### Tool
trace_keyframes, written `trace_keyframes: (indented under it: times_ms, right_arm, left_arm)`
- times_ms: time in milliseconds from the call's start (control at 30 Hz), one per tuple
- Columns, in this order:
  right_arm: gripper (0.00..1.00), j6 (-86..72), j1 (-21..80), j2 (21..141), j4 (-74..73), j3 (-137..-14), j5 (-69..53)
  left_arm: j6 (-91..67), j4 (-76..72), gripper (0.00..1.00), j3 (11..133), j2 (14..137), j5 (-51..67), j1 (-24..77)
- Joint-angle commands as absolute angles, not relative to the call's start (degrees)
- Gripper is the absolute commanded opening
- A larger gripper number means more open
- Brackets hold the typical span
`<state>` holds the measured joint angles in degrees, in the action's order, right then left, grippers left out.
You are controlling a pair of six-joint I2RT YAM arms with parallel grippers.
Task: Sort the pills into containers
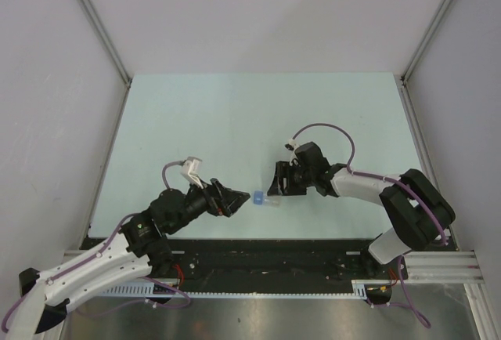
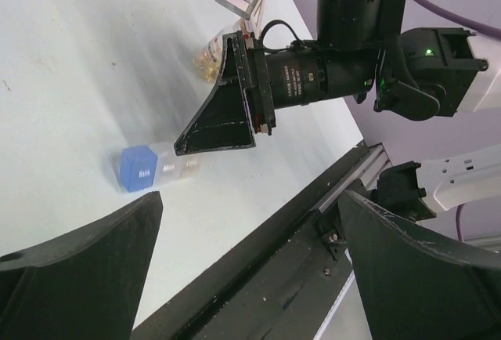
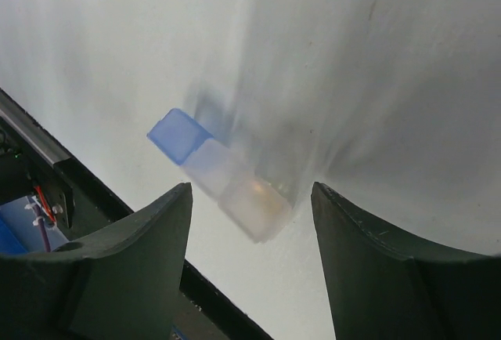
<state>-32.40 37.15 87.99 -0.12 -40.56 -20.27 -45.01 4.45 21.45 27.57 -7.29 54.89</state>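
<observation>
- While the vial (image 1: 264,197) lies capped on its side, sorting looks unfinished.
- Right claw (image 3: 250,193) gapes over it; left claw (image 2: 249,199) gapes opposite, gripping nothing.
- Jar (image 2: 210,52) of pills (image 2: 205,59) sits beyond.

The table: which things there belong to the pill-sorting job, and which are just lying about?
Job:
slim clear vial with a blue cap, lying on its side
stubby clear jar holding tiny orange-tan pills
left gripper, open
right gripper, open

Not the job:
black metal rail along the near edge
purple cable
</observation>
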Motion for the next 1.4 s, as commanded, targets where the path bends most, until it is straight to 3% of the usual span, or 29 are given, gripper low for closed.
trace_keyframes:
  times_ms: [0,333,633,767,1033,1367]
  right_arm:
    - [0.68,-30.4,36.9,87.3,-2.4,-43.1,-16.9]
    - [0.7,-27.1,37.2,76.5,-6.8,-43.7,-12.4]
    - [0.73,-21.2,37.7,57.9,-16.1,-44.6,-10.3]
    - [0.79,-20.3,37.6,49.5,-22.7,-46.3,-4.9]
    - [0.8,-25.3,37.6,34.0,-31.0,-46.8,10.2]
    - [0.81,-27.2,37.5,24.2,-37.7,-46.8,25.0]
  left_arm:
    - [-45.3,3.6,1.0,21.2,27.1,-7.3,55.2]
    - [-44.3,3.7,1.0,21.7,27.8,-8.0,55.2]
    - [-40.5,9.4,1.0,27.8,31.8,-11.9,55.2]
    - [-38.0,13.0,1.0,31.3,32.4,-15.4,55.2]
    - [-36.0,17.9,1.0,34.5,30.2,-21.2,55.2]
    - [-38.4,20.6,1.0,31.4,21.0,-24.3,55.1]
